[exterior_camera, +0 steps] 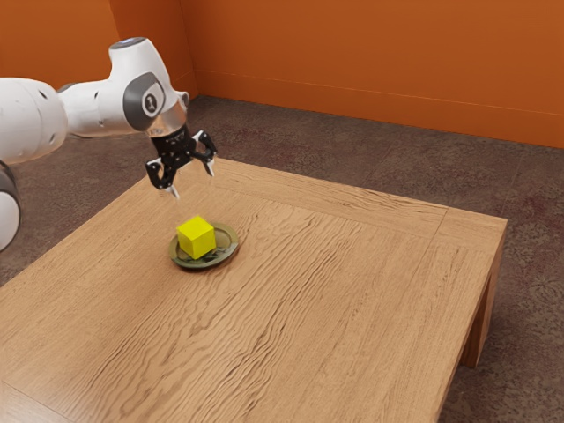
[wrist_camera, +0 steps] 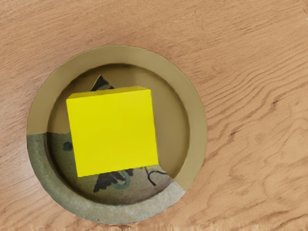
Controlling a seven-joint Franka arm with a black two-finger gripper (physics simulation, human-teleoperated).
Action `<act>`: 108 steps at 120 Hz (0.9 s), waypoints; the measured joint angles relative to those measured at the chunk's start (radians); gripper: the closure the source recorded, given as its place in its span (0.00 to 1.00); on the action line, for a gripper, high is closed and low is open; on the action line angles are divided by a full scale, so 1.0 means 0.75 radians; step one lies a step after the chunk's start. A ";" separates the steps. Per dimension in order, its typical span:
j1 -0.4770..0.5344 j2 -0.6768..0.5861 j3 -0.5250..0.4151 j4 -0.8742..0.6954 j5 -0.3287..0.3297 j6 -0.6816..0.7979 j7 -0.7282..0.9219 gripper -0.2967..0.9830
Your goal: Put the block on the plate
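Observation:
My gripper [exterior_camera: 193,181] is above the plate in the exterior view, its two fingers spread wide with nothing between them. Below it, a bright yellow block [exterior_camera: 196,238] rests inside the round olive plate [exterior_camera: 231,249], clear of the fingertips. Seen from the hand, the block [wrist_camera: 113,132] sits flat within the raised rim of the plate [wrist_camera: 198,130], somewhat off its middle. Part of the plate's patterned base is hidden under the block.
A wooden table [exterior_camera: 335,308] carries the plate, and its far edge runs behind the gripper. Beyond it are dark carpet [exterior_camera: 370,154] and an orange wall [exterior_camera: 370,53].

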 joint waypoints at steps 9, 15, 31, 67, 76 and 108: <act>0.000 -0.064 -0.030 0.004 -0.005 -0.079 0.118 0.24; -0.003 -0.103 -0.051 0.023 -0.007 -0.140 0.209 0.24; -0.011 -0.177 -0.082 0.088 0.016 -0.332 0.419 0.23; -0.042 -0.278 -0.093 0.204 0.056 -0.648 0.751 0.23; -0.042 -0.284 -0.093 0.203 0.057 -0.678 0.811 0.23; -0.043 -0.281 -0.091 0.183 0.079 -0.712 0.976 0.23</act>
